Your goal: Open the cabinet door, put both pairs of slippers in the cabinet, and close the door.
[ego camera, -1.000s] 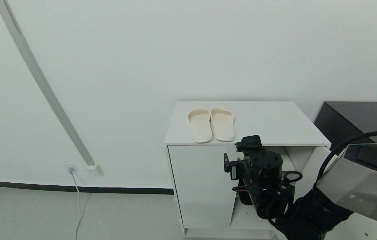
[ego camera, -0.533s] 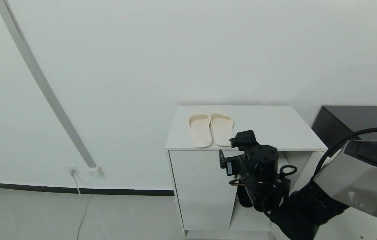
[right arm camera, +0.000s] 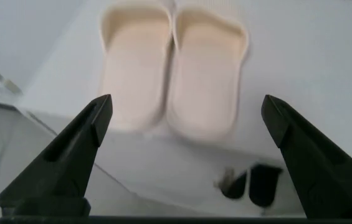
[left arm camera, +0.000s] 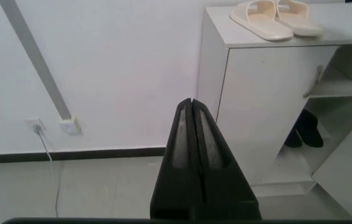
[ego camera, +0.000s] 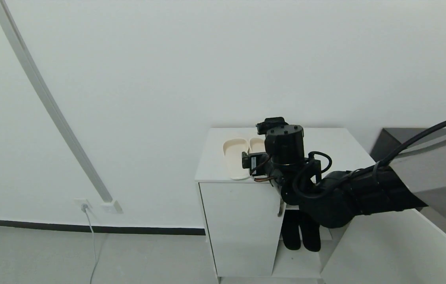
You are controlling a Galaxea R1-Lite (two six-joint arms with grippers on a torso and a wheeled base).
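- The cream slippers (ego camera: 236, 158) lie side by side, touching, near the front left corner of the cabinet (ego camera: 327, 148) top.
- The black slippers (ego camera: 301, 235) stand inside the cabinet on its lower shelf. The right door (ego camera: 388, 244) is swung open.
- The right wrist view shows what the head view hides: the right pincer (right arm camera: 186, 106) spread wide above the cream pair.
- The left wrist view shows the left pincer (left arm camera: 192, 103) pressed together, well away from the cabinet.
- A second ago the right arm was low before the opening; it has since risen over the top.
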